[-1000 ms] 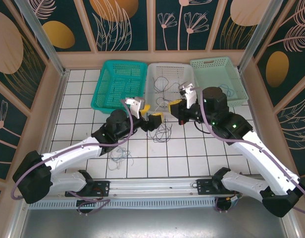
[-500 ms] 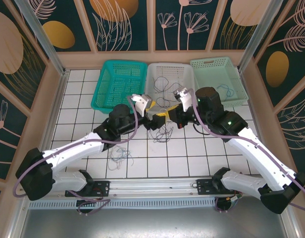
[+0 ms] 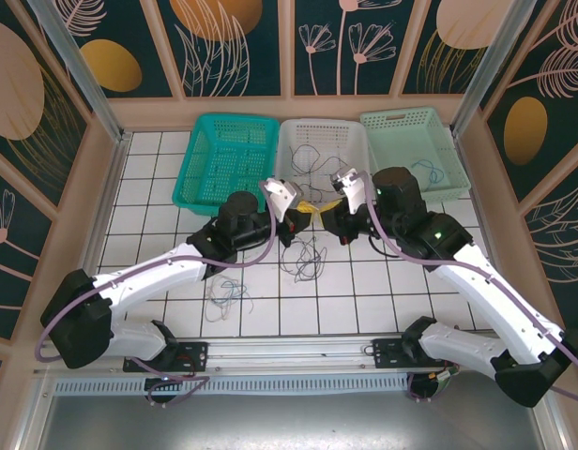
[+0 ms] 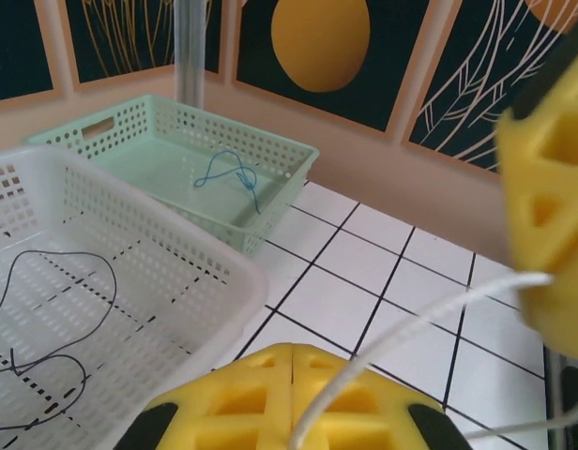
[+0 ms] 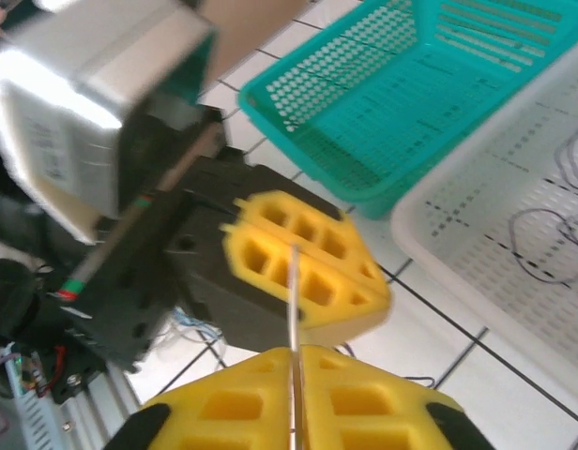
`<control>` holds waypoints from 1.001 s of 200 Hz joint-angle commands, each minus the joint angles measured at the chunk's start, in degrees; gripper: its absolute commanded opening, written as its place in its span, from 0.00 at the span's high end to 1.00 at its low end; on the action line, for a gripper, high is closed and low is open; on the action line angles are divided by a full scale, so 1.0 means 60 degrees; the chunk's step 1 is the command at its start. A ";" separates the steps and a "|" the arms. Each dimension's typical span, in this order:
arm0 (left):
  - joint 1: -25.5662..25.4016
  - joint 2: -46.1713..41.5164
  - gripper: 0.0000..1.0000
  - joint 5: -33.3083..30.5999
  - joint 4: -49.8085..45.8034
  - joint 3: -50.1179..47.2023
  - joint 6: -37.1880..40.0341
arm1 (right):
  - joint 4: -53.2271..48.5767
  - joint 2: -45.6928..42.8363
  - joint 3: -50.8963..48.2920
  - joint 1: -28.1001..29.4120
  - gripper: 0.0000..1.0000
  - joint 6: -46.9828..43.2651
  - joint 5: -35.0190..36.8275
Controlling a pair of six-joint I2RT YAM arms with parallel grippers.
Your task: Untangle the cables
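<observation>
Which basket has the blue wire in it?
The pale mint-green basket, the rightmost of the three. A blue wire lies on its floor; the white basket beside it holds dark wires.

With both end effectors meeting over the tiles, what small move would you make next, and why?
Probably ease the right end effector open: it and the left end effector both pinch the same pale cable, a short span apart, so the left could then lift it from the tangle alone.
</observation>
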 commanded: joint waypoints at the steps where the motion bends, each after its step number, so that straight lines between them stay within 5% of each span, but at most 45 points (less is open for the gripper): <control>1: 0.0002 -0.0480 1.00 -0.0752 0.0176 -0.0079 -0.0027 | -0.0314 -0.0243 -0.0279 -0.0113 0.68 0.0347 0.1833; 6: 0.0007 -0.0518 1.00 -0.1013 0.0102 -0.0065 -0.0072 | -0.0323 -0.0272 -0.0335 -0.0134 0.58 0.0501 0.2307; 23: -0.0002 -0.0579 1.00 -0.1466 -0.0127 0.0090 -0.0184 | -0.0290 -0.0405 -0.0579 -0.0200 0.55 0.0779 0.3254; 31: -0.0007 -0.0557 1.00 -0.1606 -0.0233 0.0173 -0.0286 | -0.0239 -0.0494 -0.0712 -0.0216 0.42 0.0904 0.3612; 51: -0.0007 -0.0423 1.00 -0.2026 -0.0464 0.0446 -0.0749 | -0.0013 -0.0791 -0.1056 -0.0221 0.33 0.1041 0.3605; 119: 0.0016 0.0660 1.00 -0.2240 -0.1493 0.2062 -0.2229 | 0.1774 -0.1740 -0.3652 0.0241 0.39 0.1863 0.1366; 200: 0.0018 0.0508 1.00 -0.1466 -0.0846 0.1784 -0.2922 | 0.5343 -0.0933 -0.5674 0.1044 0.30 0.3758 0.2286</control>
